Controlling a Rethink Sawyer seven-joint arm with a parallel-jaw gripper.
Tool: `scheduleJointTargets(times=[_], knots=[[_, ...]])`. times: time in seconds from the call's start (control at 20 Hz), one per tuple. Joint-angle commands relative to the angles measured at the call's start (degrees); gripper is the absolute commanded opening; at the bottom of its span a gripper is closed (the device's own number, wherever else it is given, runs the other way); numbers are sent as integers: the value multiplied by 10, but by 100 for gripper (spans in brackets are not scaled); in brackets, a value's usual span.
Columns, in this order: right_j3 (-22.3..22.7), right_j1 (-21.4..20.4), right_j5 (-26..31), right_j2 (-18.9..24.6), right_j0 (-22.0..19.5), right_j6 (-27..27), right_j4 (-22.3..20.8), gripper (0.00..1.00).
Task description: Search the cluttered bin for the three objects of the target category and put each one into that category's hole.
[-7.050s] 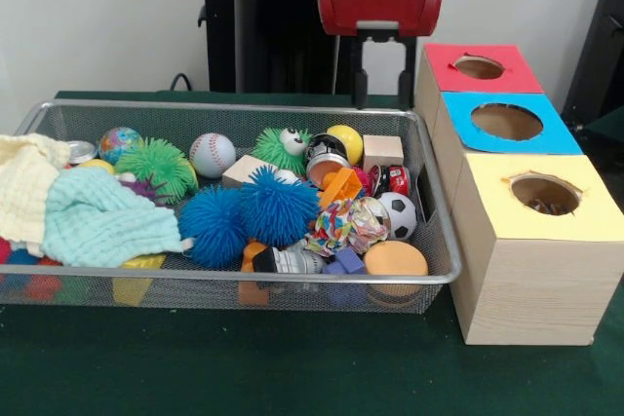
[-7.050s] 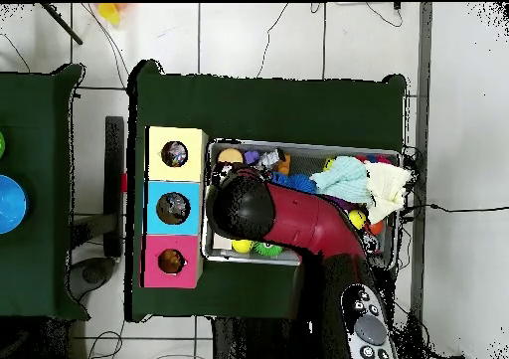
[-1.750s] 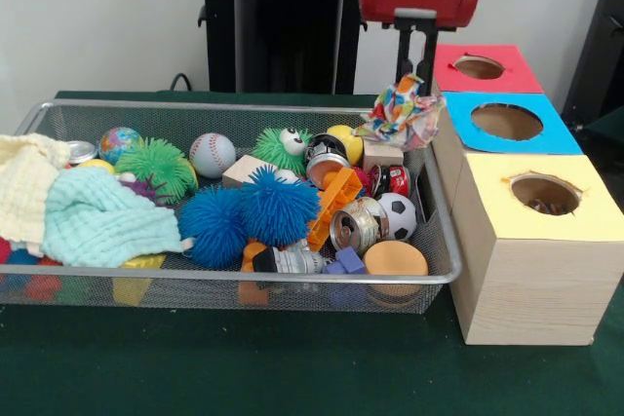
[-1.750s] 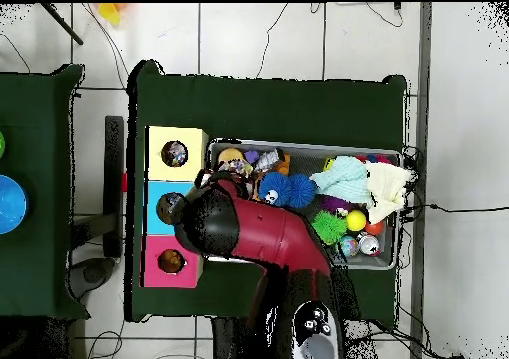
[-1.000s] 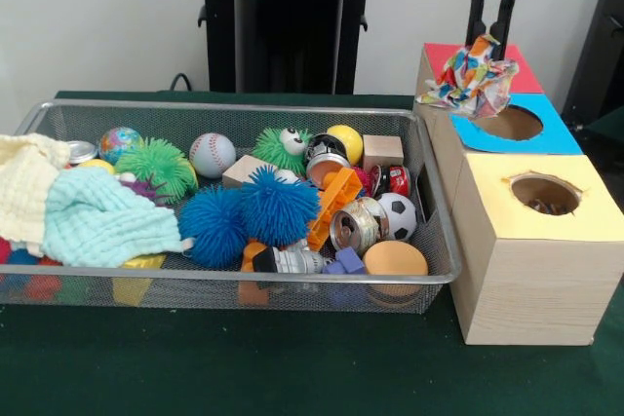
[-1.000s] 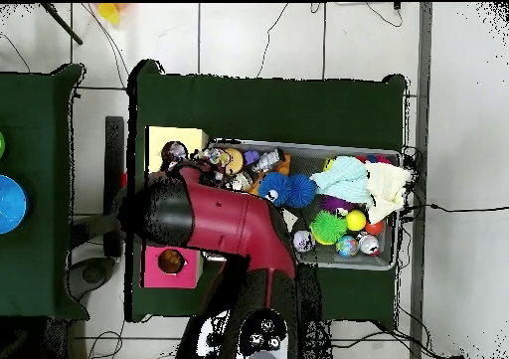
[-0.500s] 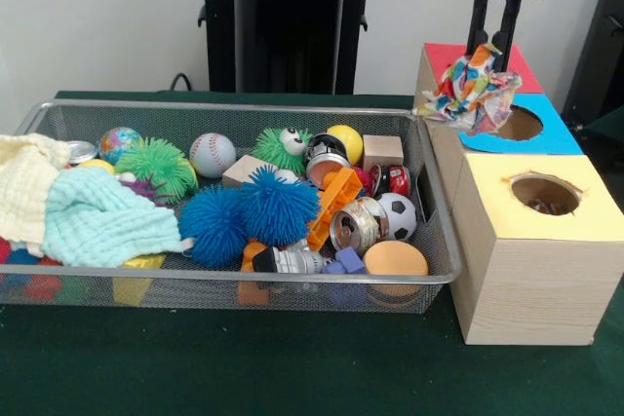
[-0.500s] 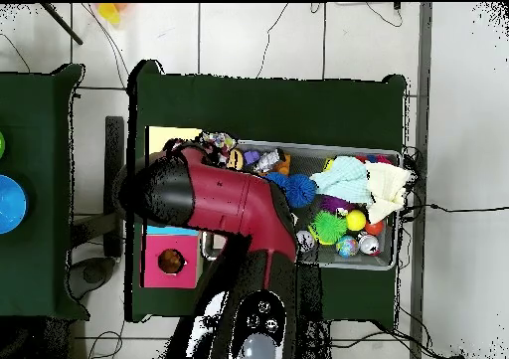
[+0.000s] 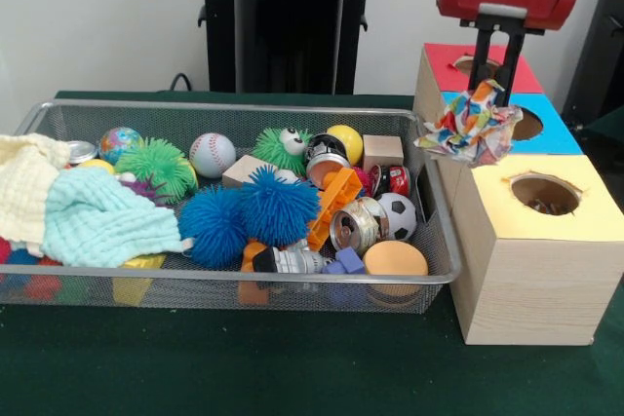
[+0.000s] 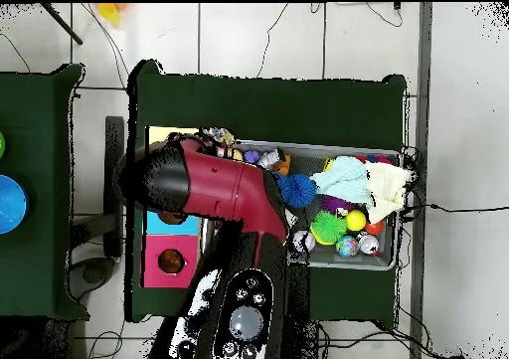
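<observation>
My gripper (image 9: 494, 83) is shut on a white crumpled wrapper with multicolour dots (image 9: 472, 129). It holds the wrapper in the air at the bin's right end, beside the yellow-topped box (image 9: 565, 226). In the overhead view the wrapper (image 10: 217, 137) shows beside the red arm (image 10: 214, 186), which hides the gripper. The silver mesh bin (image 9: 234, 106) lies to the left, full of toys. No other printed wrapper shows in the bin.
The red-topped box (image 9: 444, 60) stands behind the blue one; something lies inside the yellow box's hole (image 9: 542, 204). The bin holds mint (image 9: 102, 221) and cream (image 9: 24, 182) cloths, blue spiky balls (image 9: 253, 211), a baseball (image 9: 212, 154) and a tin (image 9: 353, 226).
The gripper lifted the wrapper out of the bin and carried it right to the boxes. In the last half second it came lower and a little nearer the yellow box.
</observation>
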Motion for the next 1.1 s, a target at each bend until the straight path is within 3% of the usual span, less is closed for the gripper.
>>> scheduleJointTargets(times=[0.05,1.1], knots=[[-2,44,43,13,9,163,27,0],[-2,57,50,-23,61,195,64,0]])
